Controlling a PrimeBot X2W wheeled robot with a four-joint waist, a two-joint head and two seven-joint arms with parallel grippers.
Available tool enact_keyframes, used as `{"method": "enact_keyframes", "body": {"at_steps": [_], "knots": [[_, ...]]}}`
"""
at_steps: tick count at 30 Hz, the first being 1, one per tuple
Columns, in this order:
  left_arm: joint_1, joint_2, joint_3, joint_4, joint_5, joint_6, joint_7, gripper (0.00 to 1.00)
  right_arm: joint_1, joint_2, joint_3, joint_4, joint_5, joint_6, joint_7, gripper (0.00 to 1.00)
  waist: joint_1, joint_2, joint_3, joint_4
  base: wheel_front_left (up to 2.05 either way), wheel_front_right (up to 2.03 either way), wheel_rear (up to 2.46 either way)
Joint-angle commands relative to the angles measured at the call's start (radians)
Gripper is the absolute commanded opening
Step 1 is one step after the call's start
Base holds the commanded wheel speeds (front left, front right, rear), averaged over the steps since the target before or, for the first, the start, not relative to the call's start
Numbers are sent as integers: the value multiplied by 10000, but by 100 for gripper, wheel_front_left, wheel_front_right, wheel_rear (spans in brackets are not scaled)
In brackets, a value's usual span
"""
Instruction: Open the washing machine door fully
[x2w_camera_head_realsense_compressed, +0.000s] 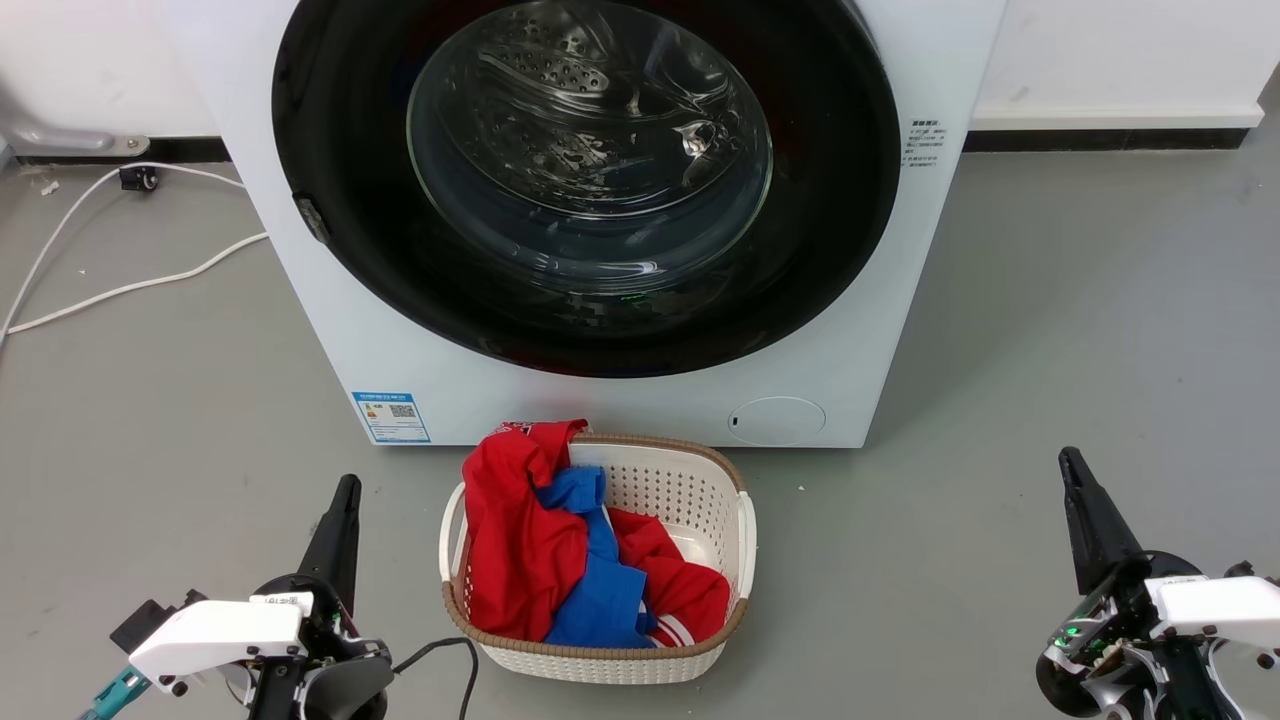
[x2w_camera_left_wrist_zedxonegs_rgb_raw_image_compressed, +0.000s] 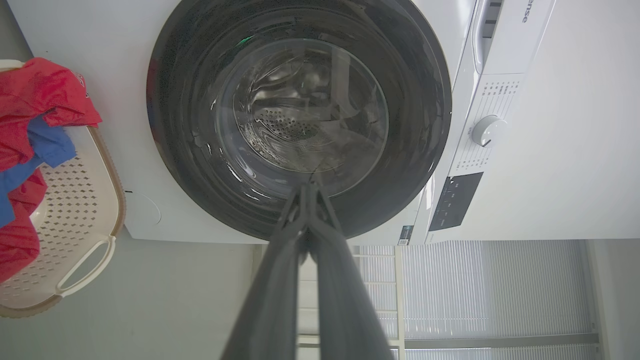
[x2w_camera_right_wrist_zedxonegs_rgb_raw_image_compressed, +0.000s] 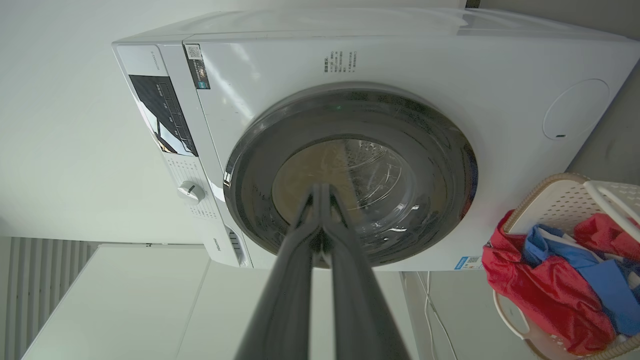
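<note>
The white washing machine (x2w_camera_head_realsense_compressed: 330, 330) stands straight ahead on the grey floor. Its round glossy black washing machine door (x2w_camera_head_realsense_compressed: 330, 140) lies flat against the front, shut, and the steel drum shows through the clear glass bowl. A small latch tab (x2w_camera_head_realsense_compressed: 311, 218) sits on the door's left rim. My left gripper (x2w_camera_head_realsense_compressed: 347, 487) rests low at the left, fingers together, well short of the machine. My right gripper (x2w_camera_head_realsense_compressed: 1069, 459) rests low at the right, also shut with nothing held. Both wrist views look along shut fingers (x2w_camera_left_wrist_zedxonegs_rgb_raw_image_compressed: 310, 187) (x2w_camera_right_wrist_zedxonegs_rgb_raw_image_compressed: 322, 189) at the door (x2w_camera_left_wrist_zedxonegs_rgb_raw_image_compressed: 175, 125) (x2w_camera_right_wrist_zedxonegs_rgb_raw_image_compressed: 250, 175).
A white basket (x2w_camera_head_realsense_compressed: 690, 490) with red and blue clothes stands on the floor just in front of the machine, between my arms. A white cable (x2w_camera_head_realsense_compressed: 130, 285) runs across the floor at the left. Bare floor lies to either side of the basket.
</note>
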Motion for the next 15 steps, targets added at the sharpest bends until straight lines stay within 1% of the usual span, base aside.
{"method": "enact_keyframes", "body": {"at_steps": [1, 15], "knots": [[-67, -5, 14, -2, 1, -20, 26, 0, -115, 22, -13, 11, -76, 4, 19, 0, 0, -1, 0, 0, 0, 0, 0], [-67, -5, 14, -3, 1, -22, 25, 0, -118, 38, -33, 12, -72, 2, 39, 0, 0, -1, 0, 0, 0, 0, 0]]}}
